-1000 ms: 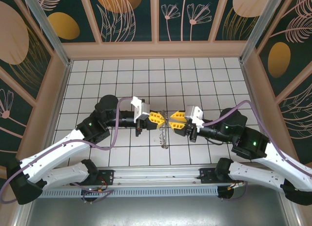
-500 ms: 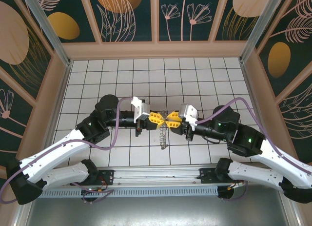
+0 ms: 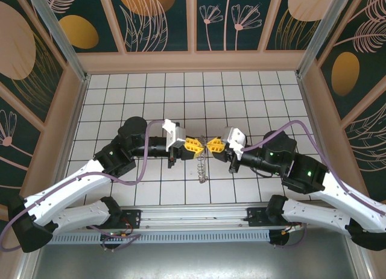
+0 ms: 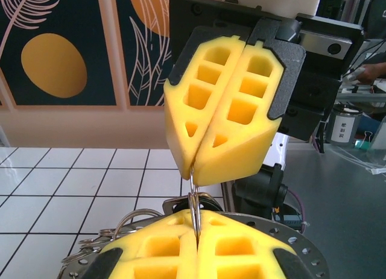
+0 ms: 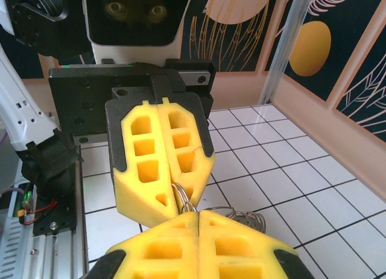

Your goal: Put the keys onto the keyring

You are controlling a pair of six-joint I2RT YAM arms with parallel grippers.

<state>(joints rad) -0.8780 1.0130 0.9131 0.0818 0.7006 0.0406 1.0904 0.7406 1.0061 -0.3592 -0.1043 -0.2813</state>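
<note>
The keyring (image 4: pixel 193 197) is a thin silver wire loop held edge-on between the two yellow grippers. My left gripper (image 4: pixel 196 217) is shut on its near side, and my right gripper (image 4: pixel 193 170) is shut on its far side, tip to tip. In the right wrist view my right gripper (image 5: pixel 198 214) and the left gripper (image 5: pixel 176 193) pinch the keyring (image 5: pixel 186 199) the same way. From above, the left gripper (image 3: pixel 199 146) and right gripper (image 3: pixel 208 145) meet over the tiles, and a string of small metal rings (image 3: pixel 202 168) hangs from the keyring. I cannot make out the black-headed key.
Small loose rings (image 4: pixel 99 237) bunch beside my left fingers and a coil of rings (image 5: pixel 248 219) lies beside my right fingers. The white tiled floor (image 3: pixel 151 92) stretches behind the grippers, closed in by patterned walls (image 3: pixel 193 20).
The right gripper has moved left until its fingertips meet the left gripper's at the keyring. The left arm has stayed in place.
</note>
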